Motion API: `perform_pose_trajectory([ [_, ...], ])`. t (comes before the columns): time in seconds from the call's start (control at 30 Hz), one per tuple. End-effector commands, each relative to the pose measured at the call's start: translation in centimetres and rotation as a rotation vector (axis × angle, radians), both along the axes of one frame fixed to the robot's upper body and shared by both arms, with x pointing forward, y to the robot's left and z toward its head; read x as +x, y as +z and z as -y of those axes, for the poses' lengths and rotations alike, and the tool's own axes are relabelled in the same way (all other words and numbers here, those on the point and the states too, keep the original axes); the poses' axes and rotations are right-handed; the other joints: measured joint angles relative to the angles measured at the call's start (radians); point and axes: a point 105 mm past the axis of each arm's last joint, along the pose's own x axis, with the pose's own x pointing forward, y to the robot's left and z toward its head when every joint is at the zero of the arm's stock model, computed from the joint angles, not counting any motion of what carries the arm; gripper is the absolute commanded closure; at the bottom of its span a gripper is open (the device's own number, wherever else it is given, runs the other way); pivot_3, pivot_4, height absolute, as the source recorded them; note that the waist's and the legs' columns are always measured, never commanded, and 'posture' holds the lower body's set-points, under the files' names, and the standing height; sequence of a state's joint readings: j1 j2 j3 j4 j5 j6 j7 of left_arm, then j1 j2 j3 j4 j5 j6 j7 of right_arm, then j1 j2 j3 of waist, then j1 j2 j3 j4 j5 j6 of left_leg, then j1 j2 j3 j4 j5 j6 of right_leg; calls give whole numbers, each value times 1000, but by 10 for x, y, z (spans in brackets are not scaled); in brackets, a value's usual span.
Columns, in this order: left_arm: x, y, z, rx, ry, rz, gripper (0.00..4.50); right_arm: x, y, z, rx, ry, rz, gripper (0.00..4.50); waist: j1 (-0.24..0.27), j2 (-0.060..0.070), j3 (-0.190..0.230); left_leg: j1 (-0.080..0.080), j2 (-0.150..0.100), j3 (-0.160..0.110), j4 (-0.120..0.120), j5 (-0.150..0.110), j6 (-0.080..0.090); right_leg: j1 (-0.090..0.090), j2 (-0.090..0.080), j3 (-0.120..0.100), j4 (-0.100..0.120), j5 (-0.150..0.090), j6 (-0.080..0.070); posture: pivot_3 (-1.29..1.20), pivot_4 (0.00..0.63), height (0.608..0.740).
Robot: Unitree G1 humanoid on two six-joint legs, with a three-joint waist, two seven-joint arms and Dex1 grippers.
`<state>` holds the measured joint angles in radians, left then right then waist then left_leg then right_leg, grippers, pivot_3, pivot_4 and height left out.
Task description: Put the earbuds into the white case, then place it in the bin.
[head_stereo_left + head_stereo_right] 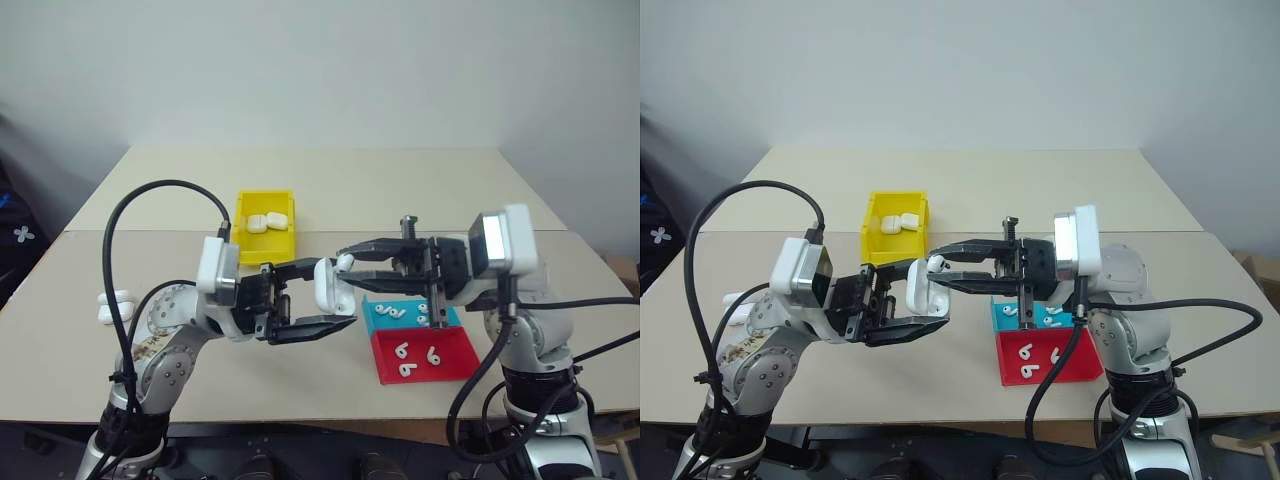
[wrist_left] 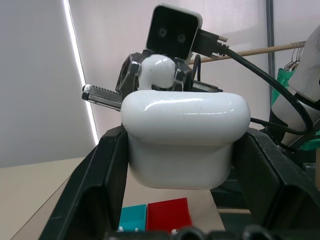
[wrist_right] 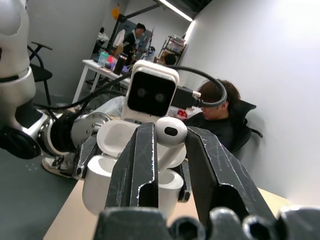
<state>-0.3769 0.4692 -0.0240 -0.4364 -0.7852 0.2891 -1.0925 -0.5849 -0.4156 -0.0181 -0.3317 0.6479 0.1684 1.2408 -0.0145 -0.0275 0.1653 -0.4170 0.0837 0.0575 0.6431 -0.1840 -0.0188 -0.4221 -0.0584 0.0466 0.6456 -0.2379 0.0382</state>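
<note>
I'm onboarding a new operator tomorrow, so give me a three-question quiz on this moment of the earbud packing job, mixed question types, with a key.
1. True or false: the left gripper holds a white case whose lid is closed.
2. Multiple choice: the earbud in the right gripper is
A. lying in the red tray
B. held just above the open case
C. resting in the yellow bin
3. Short answer: what already lies inside the yellow bin?

Key
1. False: the lid stands open, as the right wrist view shows.
2. B
3. White cases.
</note>
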Motion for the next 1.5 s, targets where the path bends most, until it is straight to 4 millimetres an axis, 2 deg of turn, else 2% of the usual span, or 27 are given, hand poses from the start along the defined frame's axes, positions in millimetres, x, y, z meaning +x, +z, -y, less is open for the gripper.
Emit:
perform_pose_trajectory([
  [0.03,-6,6,2,-11,-20,38,1700,0,1,0,4,-20,56,3844,0,0,0,0,0,0,0,0,0,0,0,0,0,0,0,0,150,740],
  [0.33,-5,4,1,-6,-11,32,1700,3,-8,-1,-27,-35,61,3844,0,0,0,0,0,0,0,0,0,0,0,0,0,0,0,0,150,740],
  [0.53,-3,2,2,-3,-6,30,1700,2,-13,-3,-48,-47,112,1981,0,0,0,0,0,0,0,0,0,0,0,0,0,0,0,0,150,740],
  [0.73,-1,-1,3,-1,3,28,1700,1,-16,0,-76,-52,143,1981,0,0,0,0,0,0,0,0,0,0,0,0,0,0,0,0,150,740],
  [0.87,5,-15,-3,52,49,23,1700,6,-3,18,-99,-102,86,1981,1,0,0,0,0,0,0,0,0,0,0,0,0,0,0,0,150,740],
  [0.97,7,-27,-12,104,92,18,1700,24,-2,39,-282,-235,-29,1981,1,0,0,0,0,1,0,0,0,0,-1,0,0,2,-4,0,150,740],
  [1.07,5,-40,-22,150,137,1,1700,46,-12,61,-523,-396,-158,1981,-1,0,0,0,0,1,-1,0,0,-1,-1,0,-1,-1,-11,0,150,740],
  [1.17,3,-52,-33,193,189,-15,1700,69,-28,81,-776,-558,-212,1981,-5,0,0,0,0,1,-2,0,0,-2,-1,1,-1,-3,-10,0,150,740],
  [1.23,3,-59,-37,219,213,-15,1700,85,-42,90,-924,-634,-197,1981,-9,0,0,1,1,2,-2,0,0,-2,-1,1,-2,-4,-7,0,150,740],
  [1.3,2,-63,-39,232,232,-21,1700,99,-57,98,-1074,-682,-107,1981,-6,0,0,0,0,2,-2,0,0,-3,-1,1,-2,-4,-7,0,150,740],
  [1.37,1,-64,-39,232,242,-22,1700,110,-70,102,-1189,-689,-66,1981,-4,0,0,0,0,2,-2,0,0,-3,-1,1,-3,-4,-7,0,150,740],
  [1.5,-2,-64,-38,231,262,-24,1700,124,-81,103,-1330,-665,1,1981,-2,0,0,-5,0,2,-2,0,0,-7,-1,1,-2,-3,-7,0,150,740],
])
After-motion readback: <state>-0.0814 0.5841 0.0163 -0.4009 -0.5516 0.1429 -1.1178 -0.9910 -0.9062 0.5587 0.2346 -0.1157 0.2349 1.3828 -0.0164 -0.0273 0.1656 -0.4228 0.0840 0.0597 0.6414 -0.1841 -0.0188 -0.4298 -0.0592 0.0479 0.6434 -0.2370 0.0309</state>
